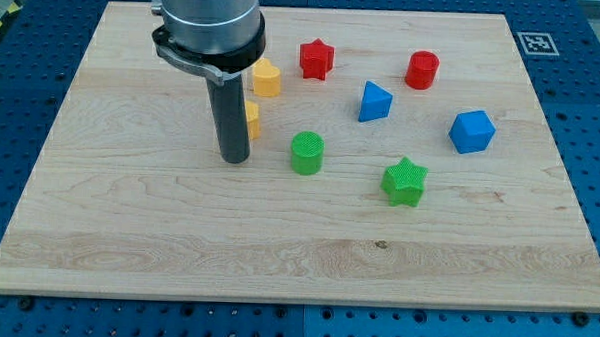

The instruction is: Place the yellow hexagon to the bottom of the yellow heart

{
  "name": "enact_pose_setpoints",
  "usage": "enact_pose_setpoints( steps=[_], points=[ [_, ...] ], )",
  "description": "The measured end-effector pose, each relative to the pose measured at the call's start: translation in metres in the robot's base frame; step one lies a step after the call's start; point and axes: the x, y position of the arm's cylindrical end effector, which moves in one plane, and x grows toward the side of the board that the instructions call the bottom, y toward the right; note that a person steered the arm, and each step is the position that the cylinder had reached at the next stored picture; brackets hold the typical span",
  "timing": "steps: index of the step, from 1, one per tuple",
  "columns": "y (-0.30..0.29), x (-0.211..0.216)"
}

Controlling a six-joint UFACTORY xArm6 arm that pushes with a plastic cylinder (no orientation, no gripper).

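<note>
Nearest the board's [96, 271] bottom edge the wood carries no blocks. Next inward stands a green star [405, 181], right of centre, and a green cylinder [307, 153] near the middle.

My tip [234, 160] rests on the board left of the green cylinder and apart from it. It is a plain rod with nothing to open or close, and it holds nothing. Just behind the rod, touching or very nearly touching its right side, a yellow block [251, 119] shows only as a sliver; its shape cannot be made out, though I judge it to be the yellow hexagon. Farther in, toward the top edge, sits a second yellow block [267, 78], shape likewise uncertain, judged the yellow heart.

To the right lie a blue cube-like block [471, 131] and a blue wedge-shaped block [374, 101]. Nearest the top edge are a red star [316, 59] and a red cylinder [422, 70].

Handling, as judgement: the hexagon looks small, rigid and light, likely to slide readily on smooth wood and to turn if struck off-centre. It cannot be gripped; contact should be square on a flat side face.
</note>
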Motion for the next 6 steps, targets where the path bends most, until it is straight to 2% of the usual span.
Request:
enact_pose_setpoints(
  steps=[2,6],
  points=[
    [-0.025,-0.015],
    [0.007,-0.059]
  ],
)
